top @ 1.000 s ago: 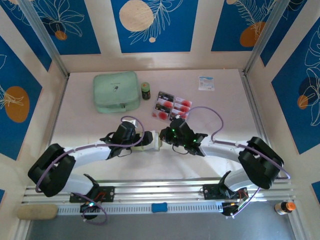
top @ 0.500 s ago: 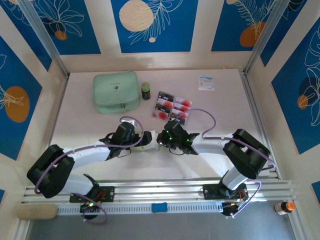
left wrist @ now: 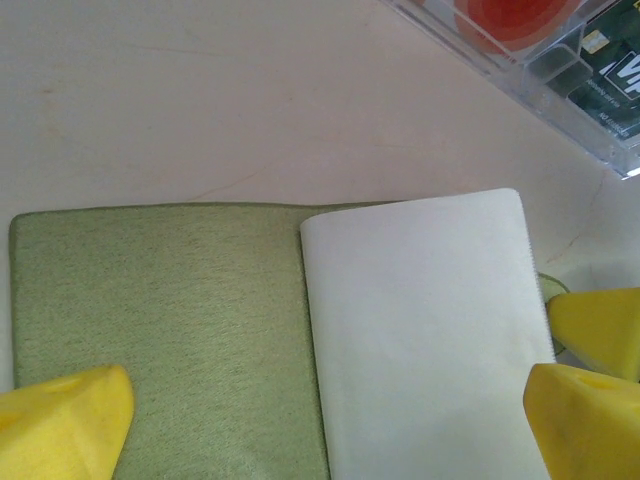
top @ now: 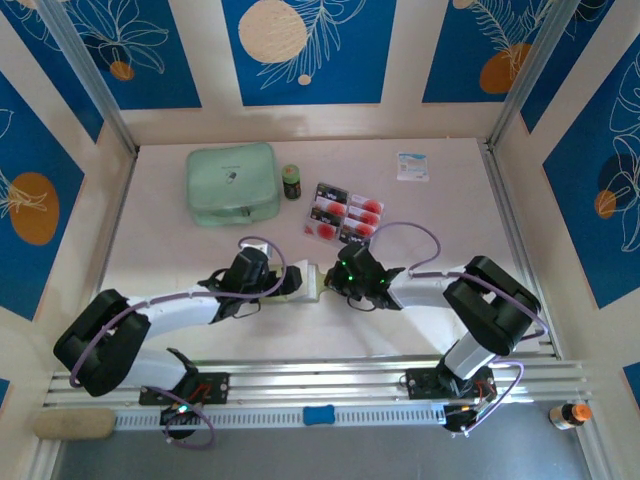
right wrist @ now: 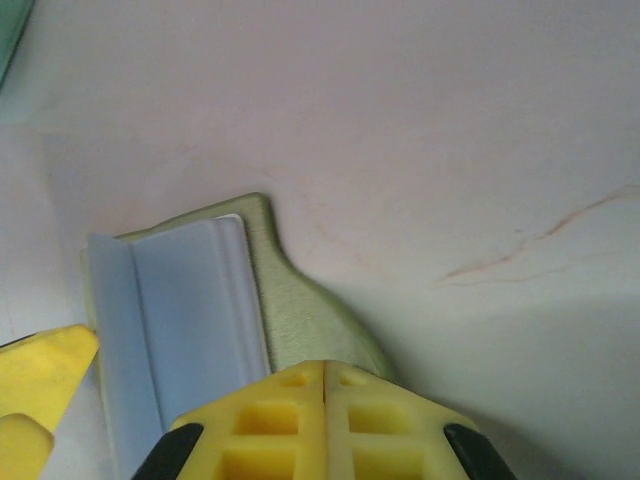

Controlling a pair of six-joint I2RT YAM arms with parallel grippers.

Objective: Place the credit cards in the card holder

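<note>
no cards (top: pixel 345 212) in yet; holder (top: pixel 305 283) lies unfolded, left pincer (left wrist: pixel 325 415) spread wide over it, right pincer (right wrist: pixel 326 385) closed empty by its flap.

Card holder (top: pixel 309 285) hemmed in: left gripper (left wrist: pixel 325 410) on one side, right gripper (right wrist: pixel 325 400) on other. Clear tray (top: pixel 343 212) close behind. Mint case (top: pixel 232 183), small jar (top: pixel 291 181) far-left. Surface (top: pixel 450 220) right side open; near strip open.
</note>
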